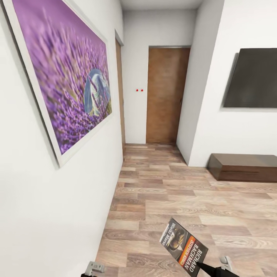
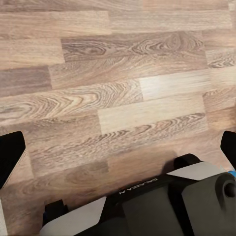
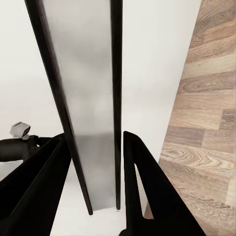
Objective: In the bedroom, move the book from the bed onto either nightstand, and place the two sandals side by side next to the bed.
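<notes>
The book [image 1: 184,246] stands clamped edge-on between the right gripper [image 3: 93,162] fingers for carrying over the wood floor [image 1: 173,192]; the left gripper [image 2: 118,147] is spread wide, empty

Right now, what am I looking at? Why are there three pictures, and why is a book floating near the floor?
These come from a pretend robot inside a computer world. It has wheels, a body and two arms ending in grippers, which work like pinching hands.

The big picture is from a camera on its head. It looks down a hallway with a wood-plank floor, a purple flower picture on the wall, a brown door, a dark screen and a low brown cabinet.

The book isn't floating: the right gripper pinches it, carrying it along.

The other two pictures come from cameras on the arms. The right one sees the book edge-on between two black fingers. The left one looks down at the floor over part of the robot's own body.
</notes>
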### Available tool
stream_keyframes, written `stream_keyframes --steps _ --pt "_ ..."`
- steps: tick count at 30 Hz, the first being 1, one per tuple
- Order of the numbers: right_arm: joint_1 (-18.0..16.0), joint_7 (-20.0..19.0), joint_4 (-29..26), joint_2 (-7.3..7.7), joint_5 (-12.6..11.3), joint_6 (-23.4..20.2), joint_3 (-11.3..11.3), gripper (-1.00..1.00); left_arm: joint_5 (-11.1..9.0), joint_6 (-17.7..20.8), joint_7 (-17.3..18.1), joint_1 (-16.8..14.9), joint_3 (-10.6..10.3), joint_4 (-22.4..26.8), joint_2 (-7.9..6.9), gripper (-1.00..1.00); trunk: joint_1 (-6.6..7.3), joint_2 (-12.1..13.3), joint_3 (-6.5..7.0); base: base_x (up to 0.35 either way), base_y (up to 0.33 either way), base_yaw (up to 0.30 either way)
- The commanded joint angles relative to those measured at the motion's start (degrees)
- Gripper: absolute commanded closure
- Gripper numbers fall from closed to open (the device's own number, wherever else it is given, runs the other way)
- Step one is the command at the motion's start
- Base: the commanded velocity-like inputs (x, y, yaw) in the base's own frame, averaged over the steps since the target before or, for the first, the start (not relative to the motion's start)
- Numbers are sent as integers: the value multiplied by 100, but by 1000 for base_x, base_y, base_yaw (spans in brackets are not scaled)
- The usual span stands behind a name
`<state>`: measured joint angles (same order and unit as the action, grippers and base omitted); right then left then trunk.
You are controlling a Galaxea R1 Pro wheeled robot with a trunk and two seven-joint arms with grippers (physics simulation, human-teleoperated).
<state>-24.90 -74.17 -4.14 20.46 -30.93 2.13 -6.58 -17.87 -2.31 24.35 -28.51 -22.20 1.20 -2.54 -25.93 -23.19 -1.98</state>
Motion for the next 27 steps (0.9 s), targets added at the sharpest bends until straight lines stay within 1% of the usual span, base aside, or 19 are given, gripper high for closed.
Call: stream_keyframes --steps 1,21,24,27 --pt "-6 -10 2 2 -45 24 -27 100 -41 -24 17 -6 -50 -6 -1 -100 -7 -13 -13 331 0 0" --pt "-6 -18 3 1 -45 19 -27 100 -41 -24 17 -6 -52 -6 -1 -100 -7 -13 -13 331 0 -1" --pt "-6 -18 2 1 -45 11 -27 100 -41 -24 17 -6 -50 -6 -1 -100 -7 -13 -13 331 0 -74" --pt "-6 -19 6 1 -45 8 -27 100 -41 -27 17 -6 -50 -6 -1 -100 -7 -13 -13 251 0 -216"
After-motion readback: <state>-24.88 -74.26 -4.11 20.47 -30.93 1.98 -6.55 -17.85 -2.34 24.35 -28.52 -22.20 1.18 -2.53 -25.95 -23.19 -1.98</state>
